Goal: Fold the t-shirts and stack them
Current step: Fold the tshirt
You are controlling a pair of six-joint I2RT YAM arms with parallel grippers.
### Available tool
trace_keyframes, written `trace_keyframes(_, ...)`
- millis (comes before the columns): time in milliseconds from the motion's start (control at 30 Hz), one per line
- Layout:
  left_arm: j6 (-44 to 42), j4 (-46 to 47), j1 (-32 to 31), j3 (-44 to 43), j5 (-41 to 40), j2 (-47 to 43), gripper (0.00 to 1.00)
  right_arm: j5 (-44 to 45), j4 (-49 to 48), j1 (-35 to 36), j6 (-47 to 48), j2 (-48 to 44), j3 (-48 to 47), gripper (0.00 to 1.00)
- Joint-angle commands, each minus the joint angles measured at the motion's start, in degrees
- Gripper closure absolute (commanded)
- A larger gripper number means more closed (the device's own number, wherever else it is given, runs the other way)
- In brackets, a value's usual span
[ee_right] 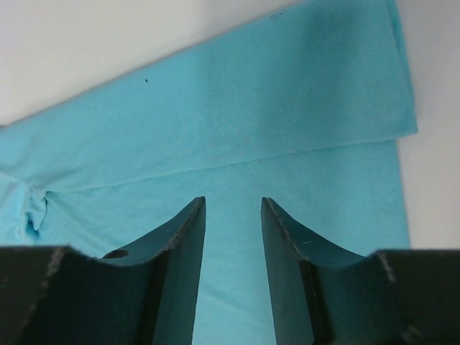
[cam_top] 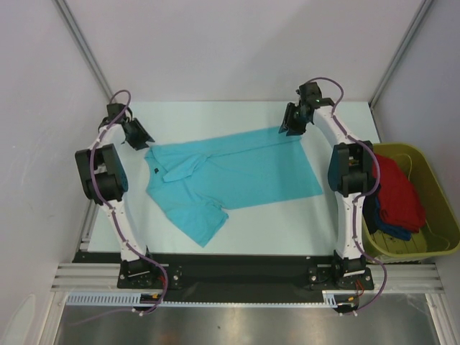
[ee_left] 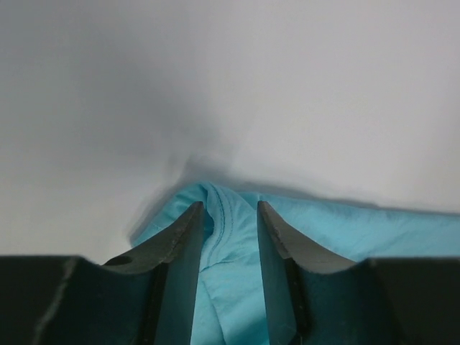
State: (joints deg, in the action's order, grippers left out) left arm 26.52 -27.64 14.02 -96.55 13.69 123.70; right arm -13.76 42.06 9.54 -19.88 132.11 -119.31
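white walls close in a pale worktop (cam_top: 273,223), with both arms reaching out from its near edge. a turquoise t-shirt (cam_top: 237,176) lies spread across the middle of the worktop, its collar (cam_top: 180,169) and small dark label (cam_top: 154,170) towards the left and its hem towards the right. its far long edge is folded over onto the body, and one sleeve (cam_top: 205,223) points towards the near edge.

the left gripper (cam_top: 140,136) sits at the shirt's far left corner, by the shoulder. in the left wrist view its fingers (ee_left: 180,251) stand a narrow way apart with a raised ridge of turquoise cloth (ee_left: 230,237) between them, not pinched flat.

the right gripper (cam_top: 293,123) is over the shirt's far right corner. in the right wrist view its fingers (ee_right: 183,251) are likewise a narrow way apart and hold nothing, with the folded edge of the shirt (ee_right: 251,108) lying smooth below.

an olive-green tub (cam_top: 435,188) stands at the right side of the worktop, just beside the right arm. a red t-shirt (cam_top: 395,187) is heaped in it on top of a dark blue t-shirt (cam_top: 388,228).
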Motion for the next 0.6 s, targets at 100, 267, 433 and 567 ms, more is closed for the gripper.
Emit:
trace_keyframes(100,1.3,2.2,0.2,-0.3,3.0,3.1,0.72,-2.5,-2.4,0.9,-1.9,-4.6,1.5,0.58)
trace_keyframes(267,-0.2,0.6,0.2,-4.4,1.9,6.4,1.0,-8.5,-8.0,5.9,-7.7,-4.7,6.0,0.58)
trace_keyframes(433,-2.3,-2.4,0.3,-10.1,-1.7,7.9,0.99,-14.5,-14.5,11.3,-16.5,-3.2,8.0,0.64)
trace_keyframes(567,-1.7,-2.7,0.3,-9.6,-3.9,4.6,0.48,-19.4,-20.6,14.9,-24.0,0.7,7.9,0.75)
